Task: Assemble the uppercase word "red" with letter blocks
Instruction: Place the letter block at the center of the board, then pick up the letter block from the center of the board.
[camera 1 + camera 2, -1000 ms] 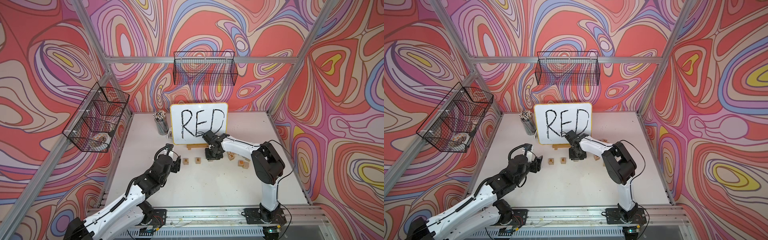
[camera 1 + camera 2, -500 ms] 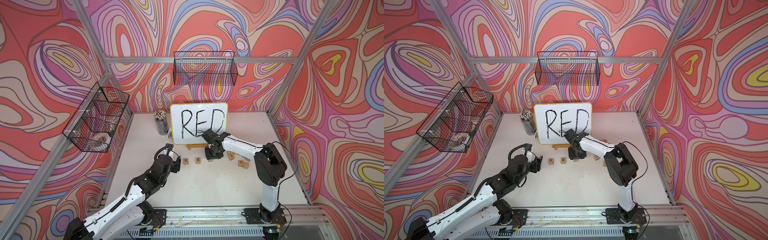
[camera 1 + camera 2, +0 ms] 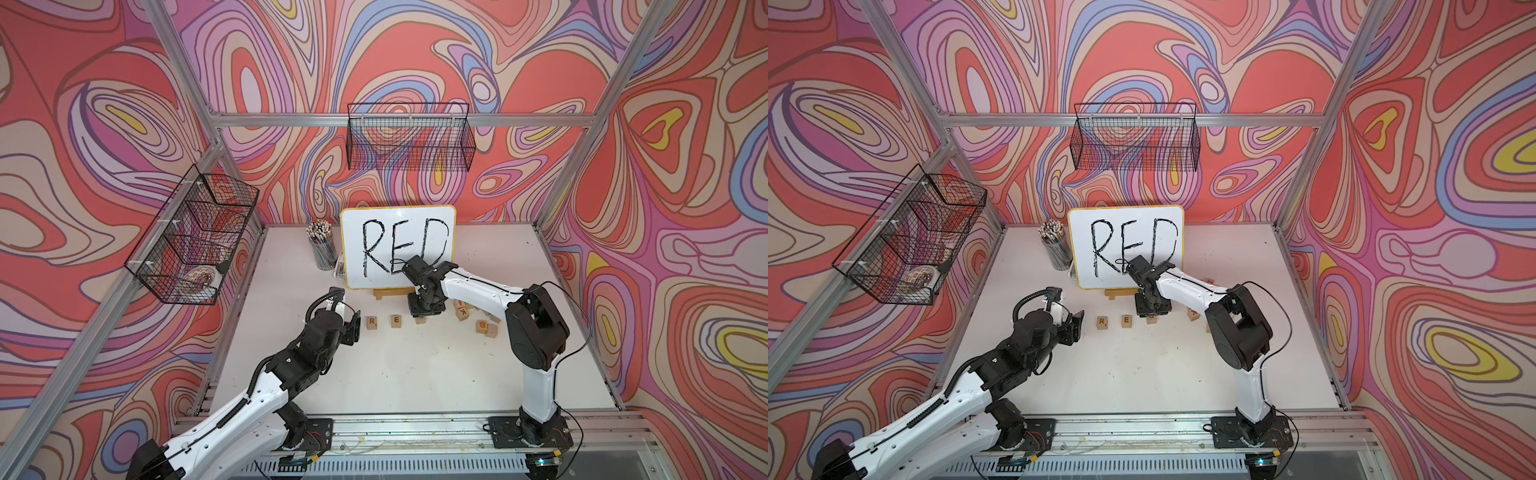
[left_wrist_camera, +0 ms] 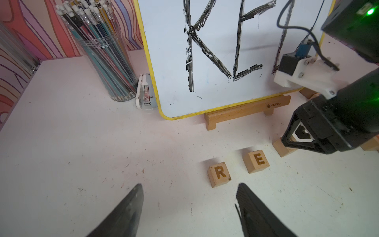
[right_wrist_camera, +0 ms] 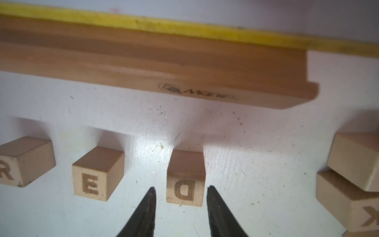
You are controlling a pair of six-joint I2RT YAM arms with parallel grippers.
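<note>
Straddling the D block (image 5: 186,168), the right end effector (image 5: 180,189) points steeply down at the surface (image 3: 415,374), its jaws parted slightly wider than the cube and gripping nothing: a gap shows on one side, while the other fingertip lies very close to the wood. The D block rests on the surface in front of the wooden stand (image 5: 164,67) of the whiteboard (image 3: 399,249), in a row with the E block (image 5: 93,180) and R block (image 5: 18,162). Its letter appears turned round compared with theirs. Spare cubes, one marked K (image 5: 348,201), lie apart on the far side. Each block is judged light, rigid and smooth-faced, not fragile but apt to twist or slide under an off-centre pinch. The best hold is on two opposite side faces, at mid-height, leaving the lettered face clear. In both top views the right arm rises from its base at the near rail, folds at the elbow and reaches across to the stand, wrist bent downward. The left end effector (image 4: 190,184) is wide open and empty, hovering high just short of the R block, its arm stretched forward from the near left corner.
</note>
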